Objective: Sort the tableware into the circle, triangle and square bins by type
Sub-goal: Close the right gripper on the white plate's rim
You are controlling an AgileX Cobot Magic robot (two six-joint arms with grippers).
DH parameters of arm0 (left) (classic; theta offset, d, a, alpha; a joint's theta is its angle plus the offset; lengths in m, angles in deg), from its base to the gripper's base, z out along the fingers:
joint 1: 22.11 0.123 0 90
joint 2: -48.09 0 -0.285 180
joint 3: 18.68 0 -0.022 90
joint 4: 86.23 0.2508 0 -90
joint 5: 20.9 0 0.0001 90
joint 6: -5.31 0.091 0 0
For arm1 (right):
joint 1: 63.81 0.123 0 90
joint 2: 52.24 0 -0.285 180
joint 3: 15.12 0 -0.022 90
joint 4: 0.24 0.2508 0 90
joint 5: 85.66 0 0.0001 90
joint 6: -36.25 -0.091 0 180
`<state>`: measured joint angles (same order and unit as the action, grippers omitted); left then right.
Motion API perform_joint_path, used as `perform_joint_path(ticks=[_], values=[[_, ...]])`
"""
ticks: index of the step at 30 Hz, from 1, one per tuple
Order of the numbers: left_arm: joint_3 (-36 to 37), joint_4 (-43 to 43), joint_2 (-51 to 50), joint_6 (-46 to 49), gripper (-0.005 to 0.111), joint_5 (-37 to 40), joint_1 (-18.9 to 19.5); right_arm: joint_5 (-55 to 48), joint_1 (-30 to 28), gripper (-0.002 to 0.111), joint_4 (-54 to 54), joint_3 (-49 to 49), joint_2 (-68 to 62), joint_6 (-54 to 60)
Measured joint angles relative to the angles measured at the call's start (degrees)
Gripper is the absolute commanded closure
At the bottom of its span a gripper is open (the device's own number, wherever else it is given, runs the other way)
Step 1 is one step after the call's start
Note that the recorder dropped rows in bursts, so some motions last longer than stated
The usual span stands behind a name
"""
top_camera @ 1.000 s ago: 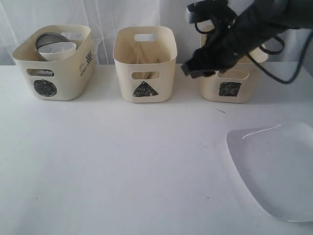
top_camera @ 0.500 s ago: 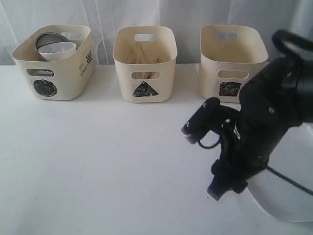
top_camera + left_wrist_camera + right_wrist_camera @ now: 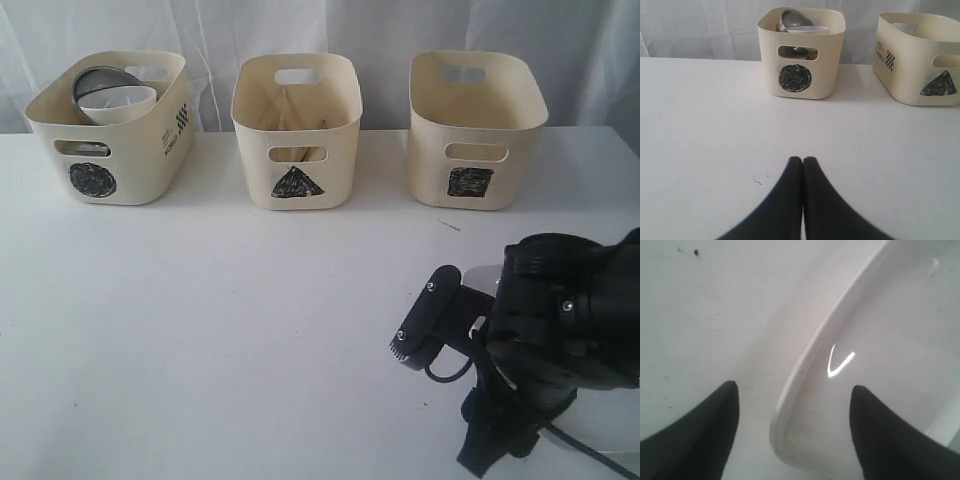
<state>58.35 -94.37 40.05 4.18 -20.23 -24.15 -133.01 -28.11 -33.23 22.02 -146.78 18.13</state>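
At the rear of the tabletop point(image 3: 200, 320), the triangle bin point(image 3: 297, 150) stands as the middle tub of a row of three. Left of the triangle bin in the exterior view is the circle bin point(image 3: 110, 150), which holds the steel bowl point(image 3: 98, 82) tilted on edge with the white bowl point(image 3: 120, 103) against it. Right of the triangle bin is the square bin point(image 3: 475, 140); its contents cannot be seen. Inside the triangle bin, the wooden chopsticks point(image 3: 285, 110) lean against the rear wall. The large white plate point(image 3: 880, 330) lies flat on the tabletop, well forward and right of the triangle bin, mostly hidden in the exterior view by the right arm point(image 3: 560, 330). The right claw point(image 3: 794, 387) is spread wide and straddles the plate's rim, one finger over the bare tabletop and one over the plate; contact cannot be confirmed. The left claw point(image 3: 803, 160) is pressed together on nothing, high over the tabletop, forward and left of the triangle bin.
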Motion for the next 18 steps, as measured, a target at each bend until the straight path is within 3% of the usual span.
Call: perform_joint_path(ticks=[18], values=[[0.0, 0.0, 0.0, 0.0, 0.107, 0.0, 0.0, 1.67, 0.11, 0.048, -3.35, 1.24, -8.6, -5.67]])
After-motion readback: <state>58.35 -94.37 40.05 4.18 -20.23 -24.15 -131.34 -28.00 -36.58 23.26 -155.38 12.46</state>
